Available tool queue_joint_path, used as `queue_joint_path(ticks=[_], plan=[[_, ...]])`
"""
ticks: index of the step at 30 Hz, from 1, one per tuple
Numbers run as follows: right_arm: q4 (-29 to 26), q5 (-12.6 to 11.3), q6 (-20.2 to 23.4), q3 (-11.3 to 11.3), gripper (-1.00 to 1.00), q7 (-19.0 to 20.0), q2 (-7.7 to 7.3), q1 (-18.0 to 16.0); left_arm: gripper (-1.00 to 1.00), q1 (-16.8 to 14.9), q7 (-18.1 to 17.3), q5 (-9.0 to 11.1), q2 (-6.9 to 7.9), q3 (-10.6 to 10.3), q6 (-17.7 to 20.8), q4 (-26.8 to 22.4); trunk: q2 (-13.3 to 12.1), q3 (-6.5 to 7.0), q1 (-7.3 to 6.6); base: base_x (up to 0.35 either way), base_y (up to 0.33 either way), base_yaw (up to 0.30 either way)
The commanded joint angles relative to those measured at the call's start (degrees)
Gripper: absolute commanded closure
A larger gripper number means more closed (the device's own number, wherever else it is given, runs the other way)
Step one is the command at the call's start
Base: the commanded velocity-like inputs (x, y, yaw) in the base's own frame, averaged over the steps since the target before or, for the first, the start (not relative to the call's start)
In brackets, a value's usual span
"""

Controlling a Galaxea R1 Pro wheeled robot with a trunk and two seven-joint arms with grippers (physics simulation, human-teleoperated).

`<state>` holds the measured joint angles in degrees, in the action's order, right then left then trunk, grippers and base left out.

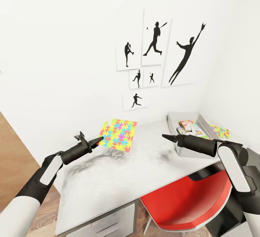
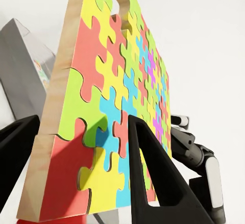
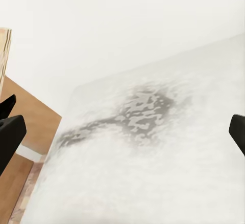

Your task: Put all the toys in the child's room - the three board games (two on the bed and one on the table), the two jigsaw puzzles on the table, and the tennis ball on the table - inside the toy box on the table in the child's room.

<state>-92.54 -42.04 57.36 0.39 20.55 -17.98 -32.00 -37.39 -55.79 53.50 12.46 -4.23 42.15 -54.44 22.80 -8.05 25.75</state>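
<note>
My left claw grips the jigsaw puzzle above the tabletop, well left of the toy box; my right claw hangs spread beside that box.

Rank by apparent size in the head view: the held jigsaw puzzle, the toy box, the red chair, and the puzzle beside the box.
1. red chair, nearest the camera
2. toy box, partly hidden
3. held jigsaw puzzle
4. puzzle beside the box
</note>
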Motion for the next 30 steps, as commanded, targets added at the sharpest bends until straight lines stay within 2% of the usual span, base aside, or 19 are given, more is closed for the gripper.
queue_joint_path(ticks=[1, 16, 30], plan=[[0.0, 0.5, 0.1, 0.0, -1.0, 0.5, -0.03, -0.1, 1.0, -0.1, 0.1, 0.4, 0.07, -0.1, 0.3, 0.0, 0.1, -0.03, 0.04, 0.0, 0.0, -0.07], [0.0, 0.5, 0.0, 0.0, -1.0, 0.7, 0.01, 0.0, 1.0, 0.0, 0.0, 0.4, 0.1, -0.1, 0.3, 0.0, 0.1, 1.41, 0.04, 0.0, 0.0, -0.07], [0.0, 0.5, -0.2, 0.1, -1.0, 2.6, -0.03, 0.0, 1.0, 0.0, 0.0, 0.4, 0.11, -0.1, 0.3, 0.0, 0.1, 2.74, 0.04, 0.0, 0.0, -0.071]])
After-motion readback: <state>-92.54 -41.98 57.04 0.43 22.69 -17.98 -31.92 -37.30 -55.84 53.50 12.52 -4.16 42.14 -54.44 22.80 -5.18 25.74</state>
